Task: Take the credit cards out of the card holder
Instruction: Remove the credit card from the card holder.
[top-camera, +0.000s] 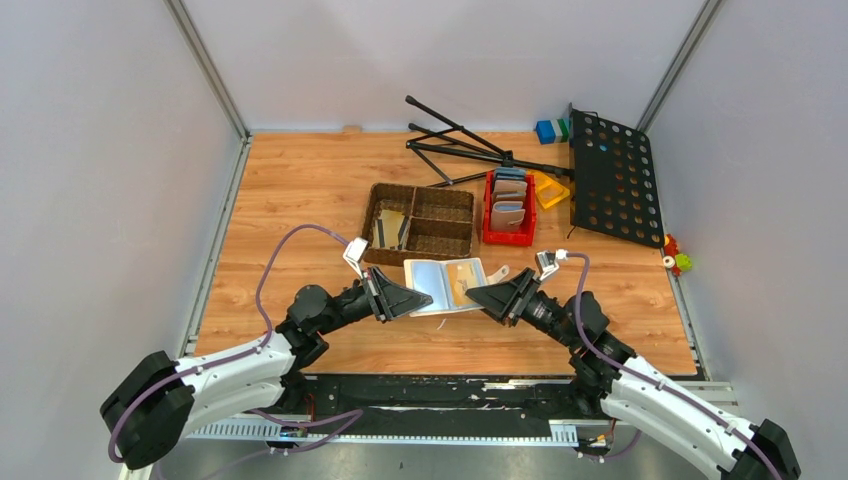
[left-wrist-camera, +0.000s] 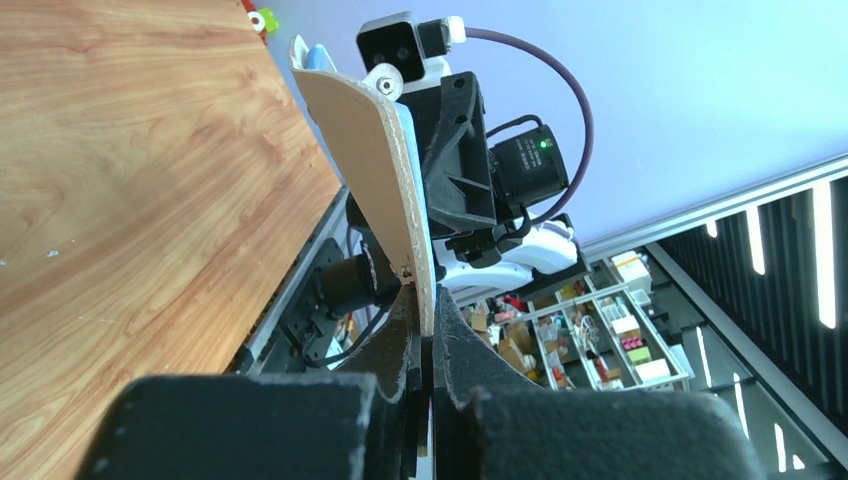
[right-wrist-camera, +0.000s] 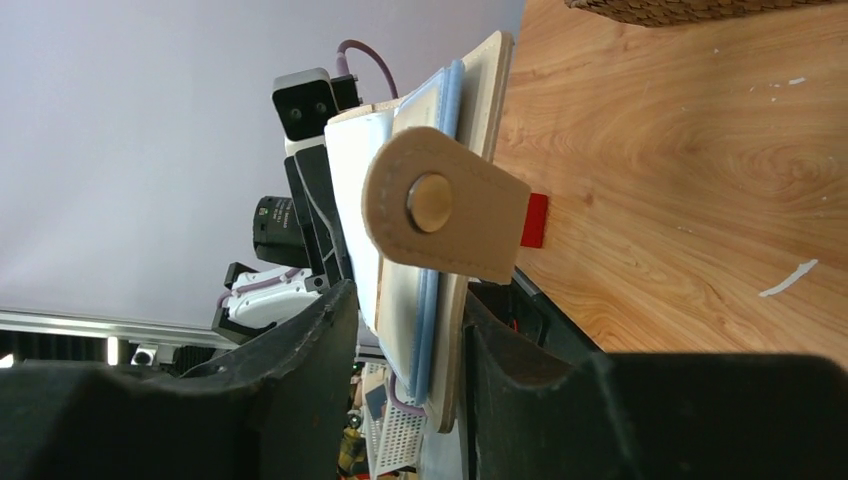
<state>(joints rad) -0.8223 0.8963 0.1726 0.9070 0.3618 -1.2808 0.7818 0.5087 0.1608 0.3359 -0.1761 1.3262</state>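
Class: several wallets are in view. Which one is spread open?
The beige card holder, showing its pale blue inside; the other wallets stand folded in the red bin.

Woven basket (top-camera: 447, 240) beside red bin (top-camera: 508, 238), black stand (top-camera: 615, 180).

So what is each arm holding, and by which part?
The left gripper pinches the card holder by its left edge. The right gripper straddles the right edge near the strap tab; whether it grips is unclear.
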